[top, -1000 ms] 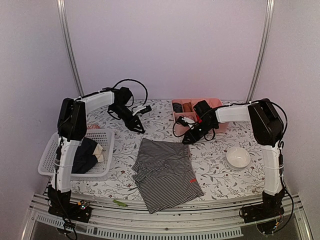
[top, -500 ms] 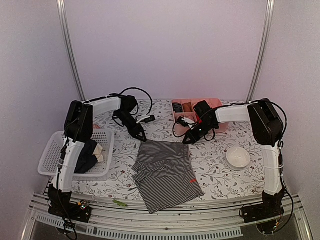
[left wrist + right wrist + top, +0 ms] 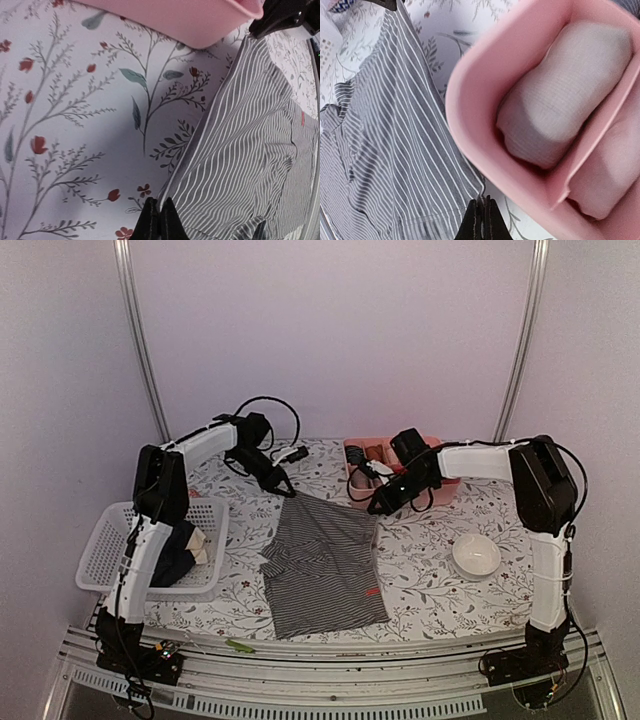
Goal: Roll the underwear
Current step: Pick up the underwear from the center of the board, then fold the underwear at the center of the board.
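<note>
The grey-and-white striped underwear (image 3: 325, 560) lies spread flat on the flowered table, with its far edge stretched between my two grippers. My left gripper (image 3: 288, 490) is shut on the far left corner; in the left wrist view the gripper (image 3: 160, 215) pinches the waistband of the striped underwear (image 3: 240, 150). My right gripper (image 3: 373, 508) is shut on the far right corner. In the right wrist view this gripper (image 3: 481, 210) pinches the hem of the striped underwear (image 3: 385, 125), right beside the pink tray (image 3: 470, 115).
The pink tray (image 3: 430, 445) at the back holds rolled pale underwear (image 3: 565, 85). A white mesh basket (image 3: 105, 550) at the left holds black and cream garments (image 3: 175, 545). A white bowl (image 3: 476, 556) stands at the right. A small green thing (image 3: 240, 645) lies at the front edge.
Both grippers have shut on the striped underwear's far corners. The cloth has slid toward the back of the table and its far edge is now pulled straight.
</note>
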You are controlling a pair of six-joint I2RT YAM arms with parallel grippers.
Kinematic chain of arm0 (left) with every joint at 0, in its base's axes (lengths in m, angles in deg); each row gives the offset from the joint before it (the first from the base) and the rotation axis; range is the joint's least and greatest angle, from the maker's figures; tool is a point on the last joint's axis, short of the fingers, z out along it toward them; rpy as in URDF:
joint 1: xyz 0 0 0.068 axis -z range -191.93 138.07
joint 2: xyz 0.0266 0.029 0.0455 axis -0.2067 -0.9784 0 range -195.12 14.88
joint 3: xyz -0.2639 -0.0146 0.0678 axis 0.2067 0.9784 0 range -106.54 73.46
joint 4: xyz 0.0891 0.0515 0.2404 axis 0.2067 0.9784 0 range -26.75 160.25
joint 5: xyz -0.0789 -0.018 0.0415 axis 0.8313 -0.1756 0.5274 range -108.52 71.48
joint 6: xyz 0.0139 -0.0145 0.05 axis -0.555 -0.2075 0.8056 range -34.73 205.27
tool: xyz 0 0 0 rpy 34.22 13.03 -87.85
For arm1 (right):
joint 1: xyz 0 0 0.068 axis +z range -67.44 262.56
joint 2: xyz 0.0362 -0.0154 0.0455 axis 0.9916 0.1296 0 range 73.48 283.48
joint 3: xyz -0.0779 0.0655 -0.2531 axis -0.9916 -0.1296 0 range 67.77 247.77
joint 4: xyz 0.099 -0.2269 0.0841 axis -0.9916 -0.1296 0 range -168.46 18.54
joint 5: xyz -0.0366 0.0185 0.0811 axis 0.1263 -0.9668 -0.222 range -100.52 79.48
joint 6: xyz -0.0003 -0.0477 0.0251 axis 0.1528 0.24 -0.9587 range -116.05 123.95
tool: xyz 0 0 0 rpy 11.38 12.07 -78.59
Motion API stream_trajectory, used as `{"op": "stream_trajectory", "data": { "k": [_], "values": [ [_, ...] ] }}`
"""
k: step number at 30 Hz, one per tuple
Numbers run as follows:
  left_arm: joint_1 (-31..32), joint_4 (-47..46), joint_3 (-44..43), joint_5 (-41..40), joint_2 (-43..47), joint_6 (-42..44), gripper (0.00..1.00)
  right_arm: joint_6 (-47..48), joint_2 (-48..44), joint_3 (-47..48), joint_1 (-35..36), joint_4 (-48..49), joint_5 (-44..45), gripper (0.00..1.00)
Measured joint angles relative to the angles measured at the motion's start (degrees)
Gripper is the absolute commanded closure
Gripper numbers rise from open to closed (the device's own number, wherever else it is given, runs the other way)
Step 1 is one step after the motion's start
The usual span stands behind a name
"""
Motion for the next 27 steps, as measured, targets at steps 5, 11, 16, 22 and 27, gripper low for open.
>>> {"op": "stream_trajectory", "data": {
  "k": [5, 11, 16, 22, 27],
  "values": [
    [-1.2, -3.0, -1.6, -0.1, 2.2, 0.8, 1.00, -0.7, -3.1, 1.4, -1.0, 2.5, 1.0, 1.00],
    [-1.2, -4.8, 9.2, 2.1, 10.1, 2.7, 1.00, -0.7, -5.2, 1.1, -1.3, 4.0, -1.6, 1.00],
    [-0.9, -7.6, 21.8, 4.7, 19.3, 3.6, 1.00, -0.8, -9.4, -5.8, 0.3, 5.8, -4.4, 1.00],
    [1.2, -11.5, 38.8, 6.3, 27.9, 5.2, 1.00, -1.2, -13.5, -14.0, 3.1, 7.5, -7.4, 1.00],
    [4.6, -15.0, 51.2, 6.3, 30.1, 4.8, 1.00, -2.2, -13.9, -18.3, 5.8, 8.9, -9.2, 1.00]
  ]
}}
